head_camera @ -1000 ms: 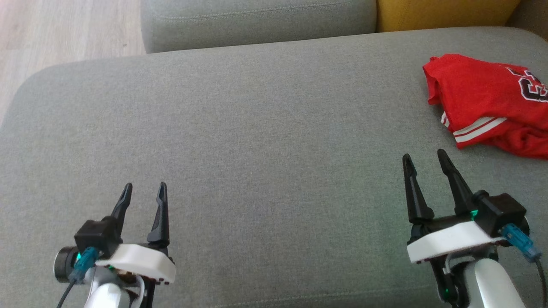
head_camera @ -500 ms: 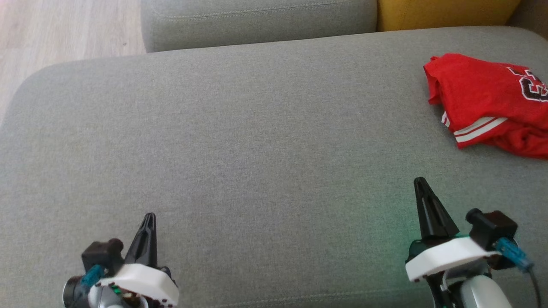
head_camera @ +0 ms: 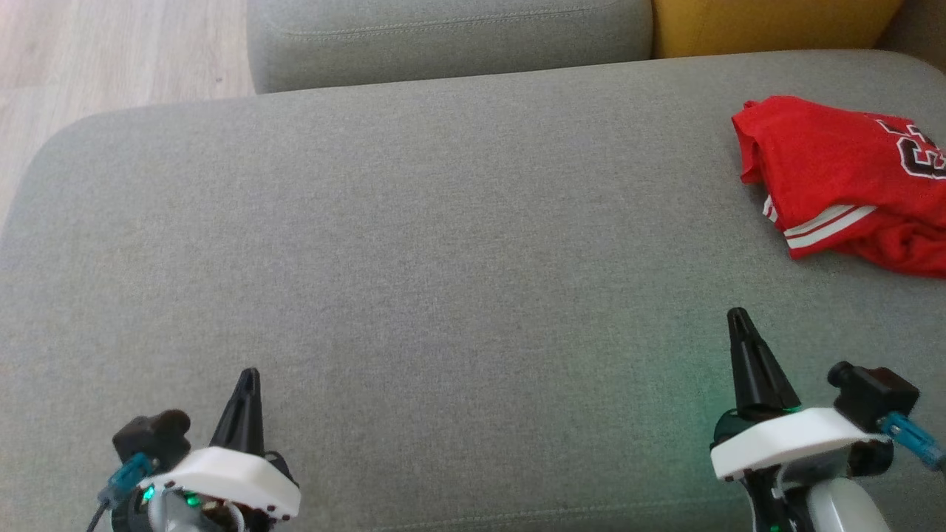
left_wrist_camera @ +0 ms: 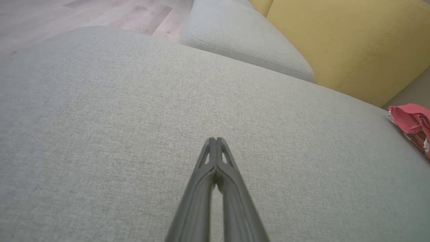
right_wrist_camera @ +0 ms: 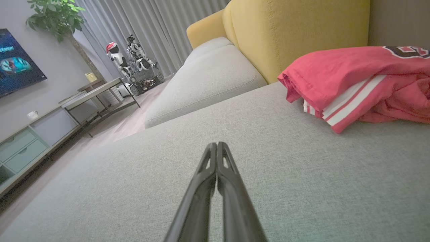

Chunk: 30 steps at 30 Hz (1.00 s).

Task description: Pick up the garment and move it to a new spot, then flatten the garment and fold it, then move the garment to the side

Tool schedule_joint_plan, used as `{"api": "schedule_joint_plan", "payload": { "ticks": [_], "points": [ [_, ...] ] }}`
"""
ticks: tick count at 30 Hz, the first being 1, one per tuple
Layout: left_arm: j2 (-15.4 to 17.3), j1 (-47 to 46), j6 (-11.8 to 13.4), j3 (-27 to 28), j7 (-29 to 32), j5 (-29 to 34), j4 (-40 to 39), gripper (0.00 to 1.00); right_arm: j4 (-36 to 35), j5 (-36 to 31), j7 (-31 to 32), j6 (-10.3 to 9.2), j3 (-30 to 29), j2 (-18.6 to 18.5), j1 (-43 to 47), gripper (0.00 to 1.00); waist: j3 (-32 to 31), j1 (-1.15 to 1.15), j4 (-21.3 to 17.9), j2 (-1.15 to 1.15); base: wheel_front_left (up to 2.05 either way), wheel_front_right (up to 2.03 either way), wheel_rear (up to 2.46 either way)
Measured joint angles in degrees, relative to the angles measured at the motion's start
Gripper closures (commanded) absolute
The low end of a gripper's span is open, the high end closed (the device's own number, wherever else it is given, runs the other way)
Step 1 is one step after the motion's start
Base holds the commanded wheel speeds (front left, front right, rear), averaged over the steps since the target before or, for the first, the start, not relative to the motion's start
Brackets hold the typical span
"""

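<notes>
the left gripper (head_camera: 249,375), at seven o'clock in the head view, has its two dark fingers pressed together on nothing, over the bare grey sofa seat (head_camera: 443,258). the right gripper (head_camera: 737,316), at five o'clock, is likewise pinched closed and empty. the red garment (head_camera: 835,177) lies folded in a bundle on the seat at two o'clock, near the right gripper but not touching it, well apart from the left. a yellow cushion (head_camera: 768,26) stands at one o'clock, wooden floor (head_camera: 111,52) at eleven.
</notes>
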Motion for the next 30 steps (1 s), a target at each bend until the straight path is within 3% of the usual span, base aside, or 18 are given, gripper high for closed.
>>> {"api": "schedule_joint_plan", "payload": {
  "ticks": [30],
  "points": [
    [-1.2,-0.9,-2.86,3.83,4.88,-17.64,-0.07,1.0,1.51,19.75,2.0,0.0,-2.05,-0.24,-0.19,1.0,-0.77,0.0,0.4,0.0,0.0,0.0,0.0]
  ]
}}
